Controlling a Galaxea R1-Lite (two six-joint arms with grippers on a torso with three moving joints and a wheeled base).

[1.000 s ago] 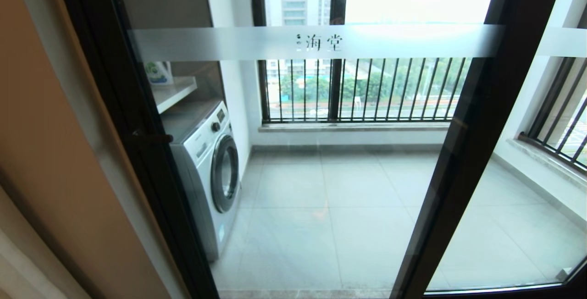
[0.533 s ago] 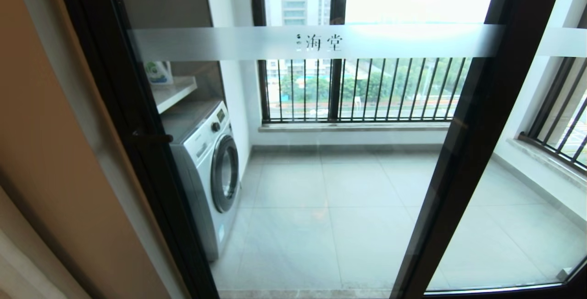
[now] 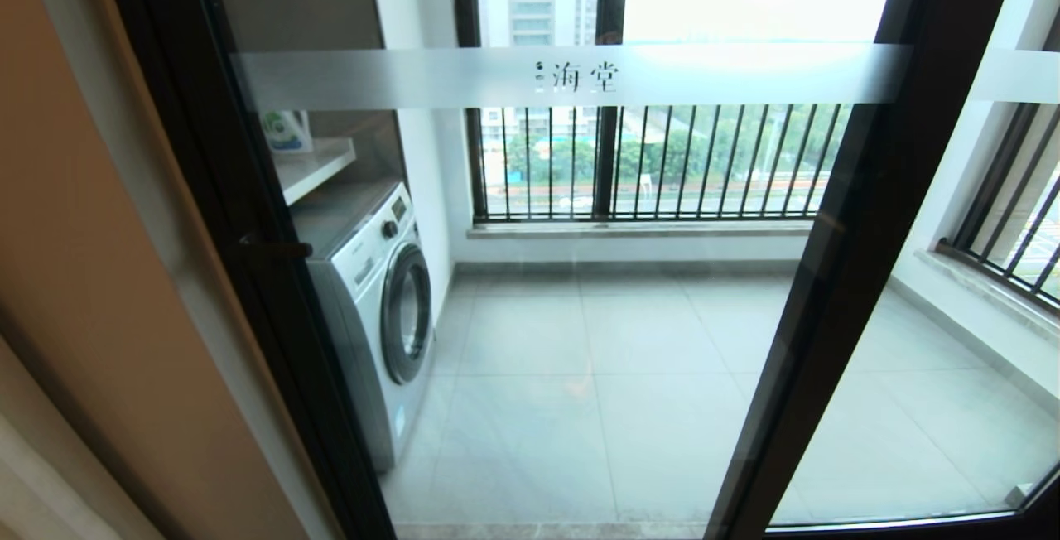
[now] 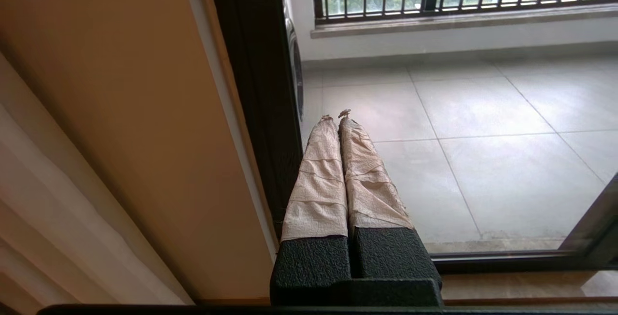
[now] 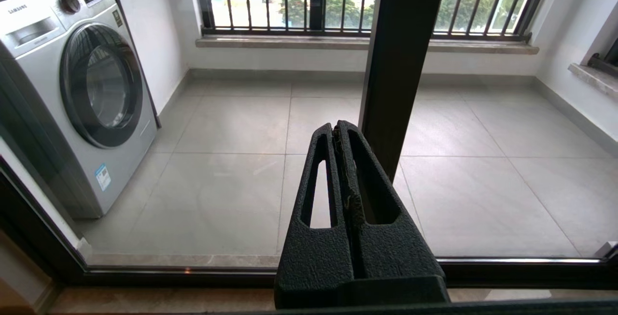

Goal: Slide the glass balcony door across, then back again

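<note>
The glass balcony door [image 3: 580,316] fills the head view, a clear panel in a dark brown frame. Its frosted band [image 3: 571,76] carries Chinese characters. A small dark handle [image 3: 277,248] sits on its left stile, which stands against the left jamb. Neither arm shows in the head view. My left gripper [image 4: 336,114], fingers wrapped in pale tape, is shut and empty, low down beside the door's left stile [image 4: 256,88]. My right gripper [image 5: 335,126] is shut and empty, in front of the glass near the dark right stile [image 5: 400,59].
A second dark-framed glass panel [image 3: 952,316] with a plain frosted band stands to the right. Behind the glass are a washing machine [image 3: 377,308], a shelf with a bottle [image 3: 288,132], the tiled balcony floor and windows with black railing bars [image 3: 654,159]. An orange-tan wall [image 3: 91,275] lies left.
</note>
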